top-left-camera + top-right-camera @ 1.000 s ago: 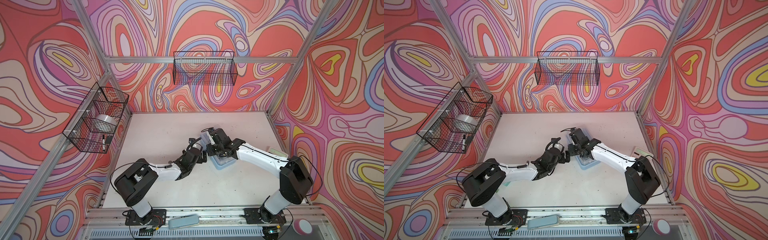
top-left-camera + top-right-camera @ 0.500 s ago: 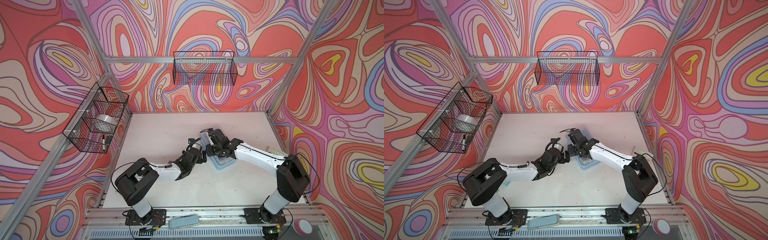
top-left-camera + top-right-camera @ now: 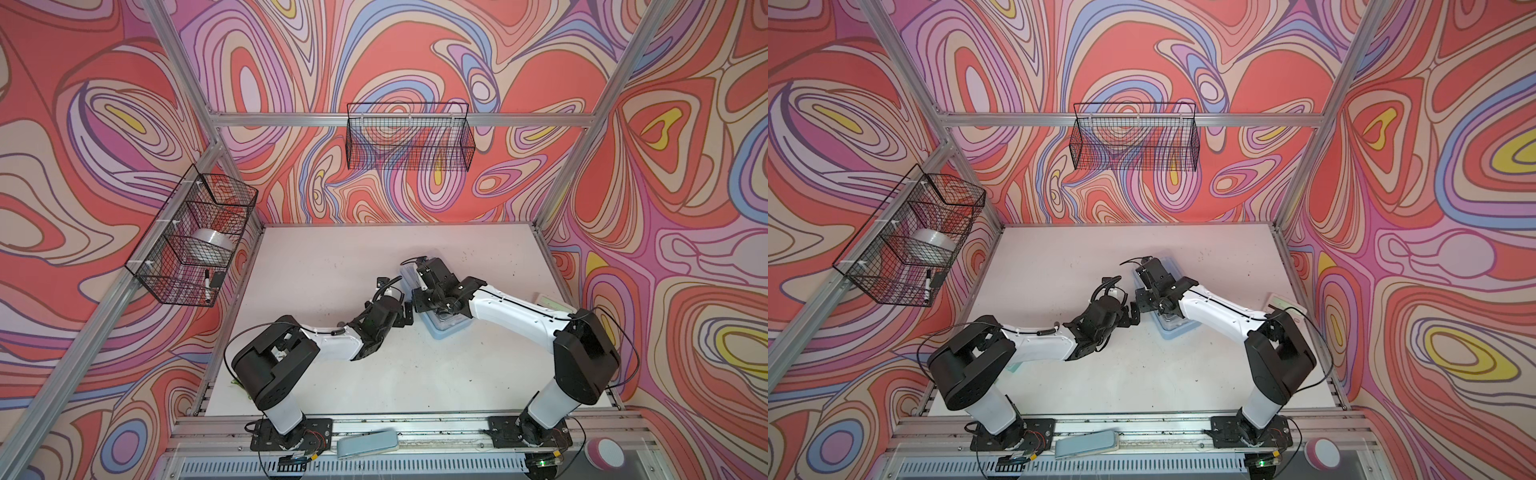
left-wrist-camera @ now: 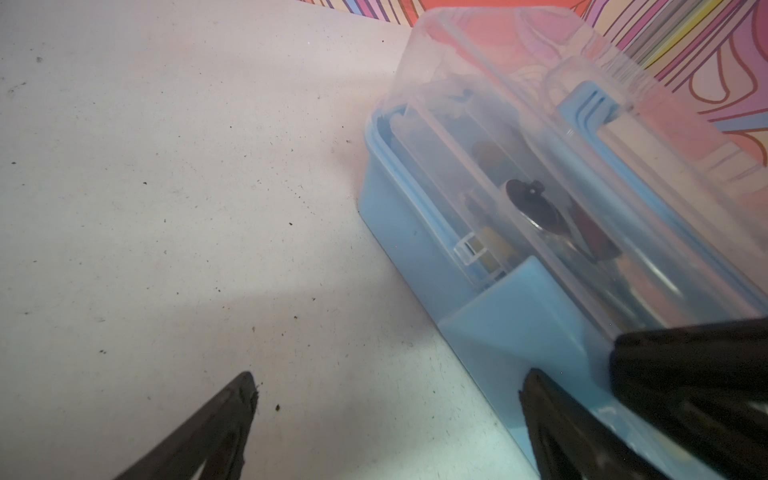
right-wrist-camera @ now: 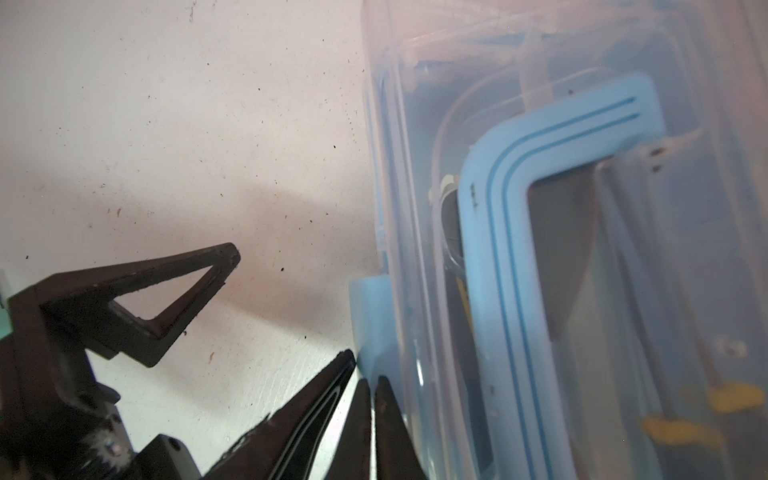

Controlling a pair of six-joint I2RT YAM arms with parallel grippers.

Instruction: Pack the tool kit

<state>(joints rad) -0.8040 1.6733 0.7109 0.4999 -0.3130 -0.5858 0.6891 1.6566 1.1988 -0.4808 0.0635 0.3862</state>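
Observation:
The tool kit (image 3: 448,329) (image 3: 1173,329) is a light blue case with its clear lid (image 4: 540,124) down, lying mid-table in both top views. Its blue C-shaped handle (image 5: 498,257) lies flat on the lid. Tools show dimly through the lid, among them a dark round part (image 4: 536,208) and yellow pieces (image 5: 685,432). My right gripper (image 5: 372,380) (image 3: 417,306) is shut on nothing, its tips against the blue latch (image 5: 370,316) on the case's side. My left gripper (image 4: 389,374) (image 3: 405,316) is open, one finger (image 4: 552,415) at the case's side wall, the other over bare table.
A wire basket (image 3: 409,141) hangs on the back wall. Another basket (image 3: 191,241) on the left wall holds a tape roll and a marker. A pale blue-grey pedal (image 3: 365,442) lies on the front rail. A flat pale device (image 3: 548,300) sits at the table's right edge.
The right wrist has barely moved over the case. The left arm has barely moved. Neither gripper has changed its state.

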